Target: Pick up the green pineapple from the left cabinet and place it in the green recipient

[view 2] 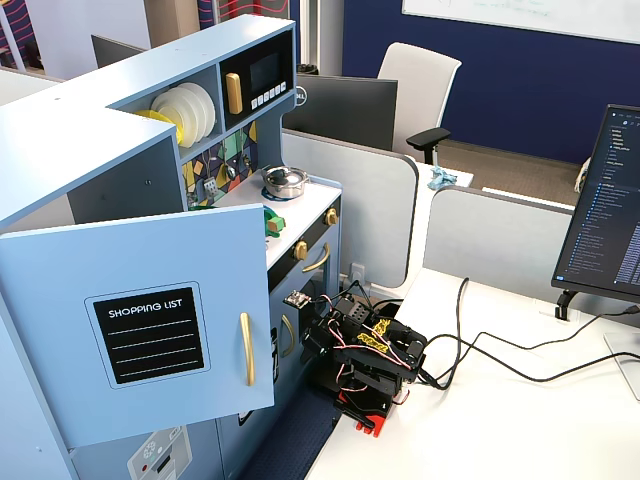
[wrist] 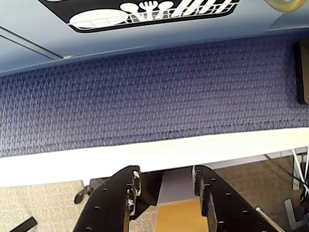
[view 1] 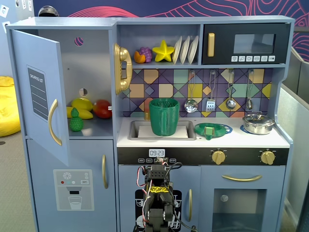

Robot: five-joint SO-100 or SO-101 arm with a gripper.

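Observation:
The green pineapple [view 1: 75,121] stands upright at the front of the shelf inside the left cabinet [view 1: 96,63], whose door [view 1: 36,89] hangs open. The green recipient [view 1: 164,117], a ribbed dark-green cup, stands in the sink to the right. My arm [view 1: 157,200] is folded low in front of the kitchen, far below both; it also shows on the white desk in the other fixed view [view 2: 365,355]. In the wrist view my gripper [wrist: 165,176] is open and empty, facing blue woven fabric and a white edge. From the side, the open door [view 2: 140,330] hides the pineapple and the cup.
A yellow banana [view 1: 81,107] and a red fruit [view 1: 102,108] lie behind the pineapple. A flat green strainer [view 1: 211,129] and a steel pot [view 1: 258,123] sit on the counter. The black microwave [view 1: 246,44] is top right. Cables [view 2: 500,365] and a monitor [view 2: 605,230] are on the desk.

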